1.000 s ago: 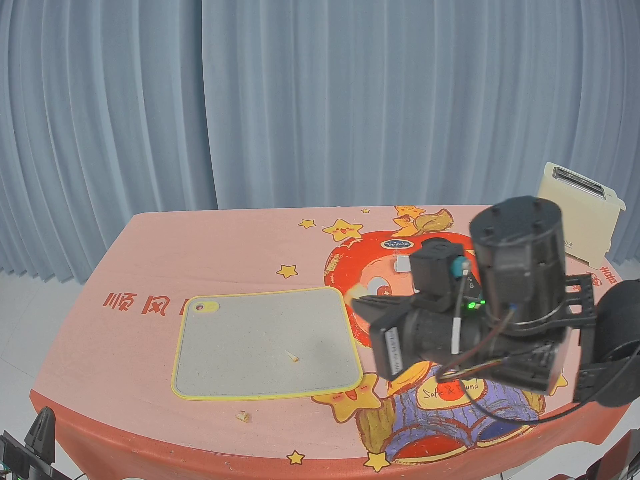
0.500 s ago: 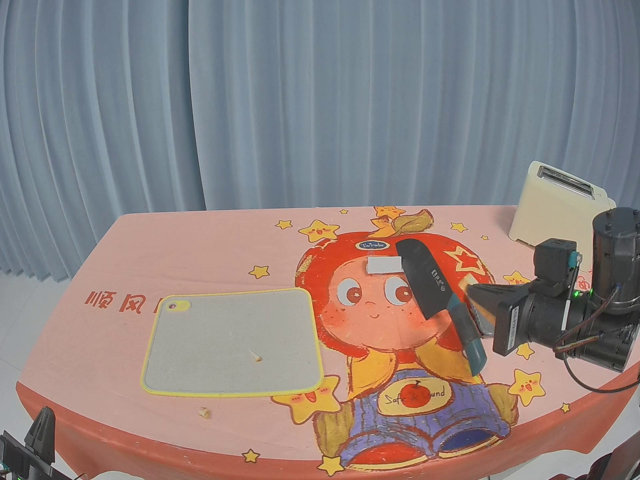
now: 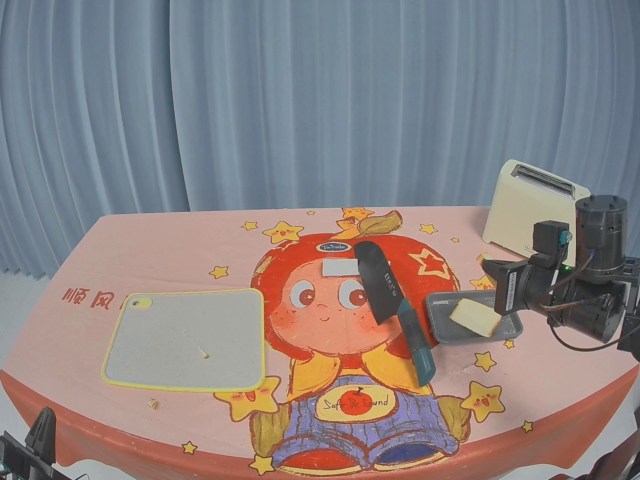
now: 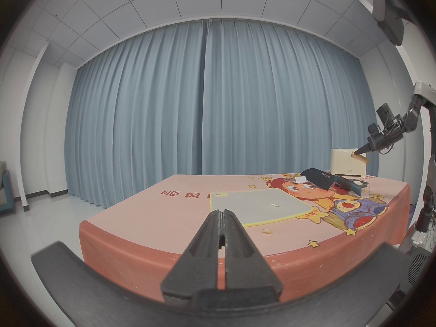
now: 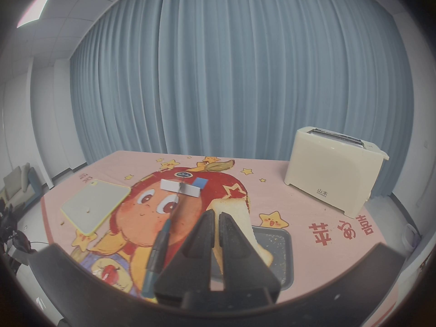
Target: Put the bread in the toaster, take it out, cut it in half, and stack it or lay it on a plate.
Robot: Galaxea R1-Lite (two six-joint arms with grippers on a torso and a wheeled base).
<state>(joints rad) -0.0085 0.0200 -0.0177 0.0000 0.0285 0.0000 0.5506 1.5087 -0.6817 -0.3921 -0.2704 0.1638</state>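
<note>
Now pinching bread [image 5: 232, 216] in narrow right jaws above the gray tray [image 3: 439, 315] at the right of the surface [image 3: 167, 248], toaster [image 3: 527, 215] just beyond at far right, 1 more slice [image 3: 475, 317] lying in that tray, knife [image 3: 383, 281] left of it, left jaws pressed together off the near-left corner.

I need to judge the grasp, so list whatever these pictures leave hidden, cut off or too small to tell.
Whether the right gripper grips the bread: right wrist view, the gripper overlaps the slice.
Part of the grey tray: same view, behind bread and gripper.
Inside of the toaster slots: head view, too shallow an angle.
Specks on the cutting board: head view, too small to name.
</note>
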